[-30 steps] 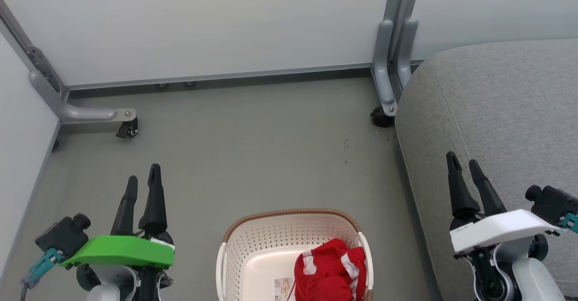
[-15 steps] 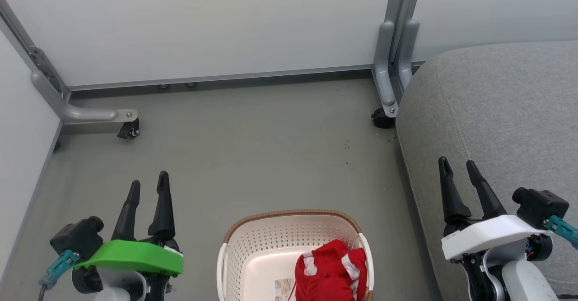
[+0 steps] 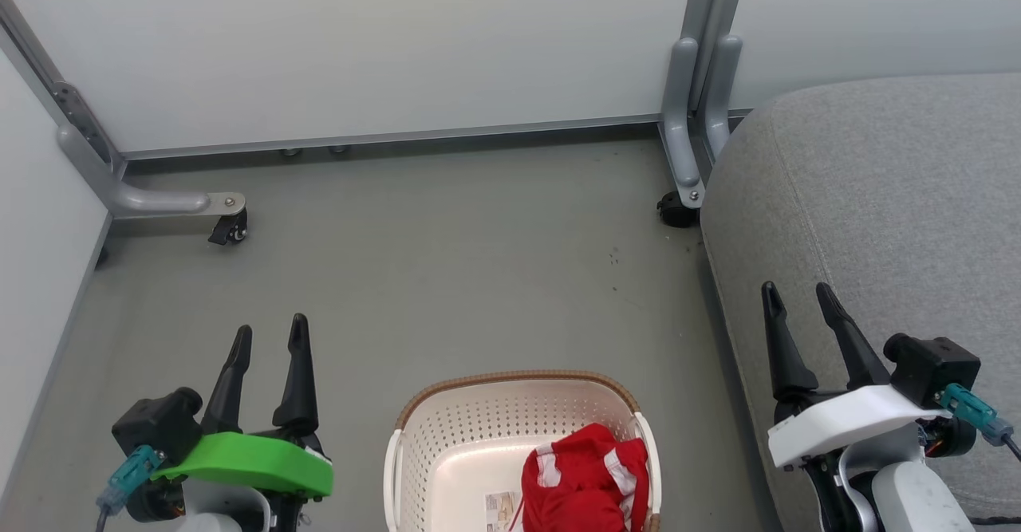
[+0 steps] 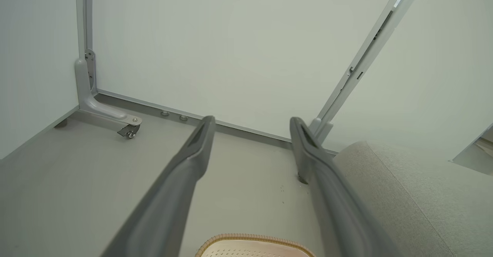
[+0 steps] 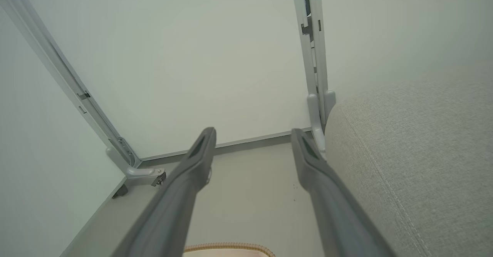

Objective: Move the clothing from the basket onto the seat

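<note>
In the right half of the basket (image 3: 447,436) the red clothing (image 3: 586,476) lies bunched; the seat (image 3: 877,197) stands right of the basket. The left pincer (image 3: 271,326) hovers left of the basket, the right pincer (image 3: 795,287) right of it, both spread and empty. Pickup looks not yet begun: next, one pincer must dip in and pinch fabric.

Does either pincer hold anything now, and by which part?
Nothing is held: left pincer and right pincer are open, empty; the clothing lies in the basket.
</note>
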`<state>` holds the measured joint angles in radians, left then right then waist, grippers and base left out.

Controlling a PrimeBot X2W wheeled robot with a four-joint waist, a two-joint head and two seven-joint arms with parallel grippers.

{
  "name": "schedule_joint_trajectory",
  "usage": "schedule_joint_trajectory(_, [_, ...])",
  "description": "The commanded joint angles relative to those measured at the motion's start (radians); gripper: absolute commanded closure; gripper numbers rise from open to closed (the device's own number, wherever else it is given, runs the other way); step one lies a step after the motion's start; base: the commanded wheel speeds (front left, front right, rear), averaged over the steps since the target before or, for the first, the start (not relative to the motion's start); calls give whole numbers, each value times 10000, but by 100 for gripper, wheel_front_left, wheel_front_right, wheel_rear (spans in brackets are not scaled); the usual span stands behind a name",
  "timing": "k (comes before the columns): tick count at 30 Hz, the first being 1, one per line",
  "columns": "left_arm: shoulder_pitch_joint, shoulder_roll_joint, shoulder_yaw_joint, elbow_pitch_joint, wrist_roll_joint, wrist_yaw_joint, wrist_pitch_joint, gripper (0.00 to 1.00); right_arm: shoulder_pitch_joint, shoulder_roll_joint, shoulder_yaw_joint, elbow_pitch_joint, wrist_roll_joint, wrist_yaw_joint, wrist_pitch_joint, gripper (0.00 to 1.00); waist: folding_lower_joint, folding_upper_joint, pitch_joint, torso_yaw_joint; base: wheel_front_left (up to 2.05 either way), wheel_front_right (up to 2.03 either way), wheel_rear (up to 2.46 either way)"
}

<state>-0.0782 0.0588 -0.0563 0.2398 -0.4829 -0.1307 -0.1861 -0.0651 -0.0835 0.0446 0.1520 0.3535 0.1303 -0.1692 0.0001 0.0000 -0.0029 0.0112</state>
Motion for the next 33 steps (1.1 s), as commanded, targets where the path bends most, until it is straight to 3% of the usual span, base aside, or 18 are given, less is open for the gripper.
schedule_joint_trajectory(1, [52, 94, 18, 31, 279, 0, -93, 0, 46, -32, 7, -75, -297, 5, -32, 0, -1, 0, 0, -2, 0, 0, 0])
schedule_joint_trajectory(33, [94, -17, 89, 1047, 2705, 0, -724, 0, 281, 219, 17, -51, -2505, 6, -262, 0, -1, 0, -66, -13, 0, 0, 0])
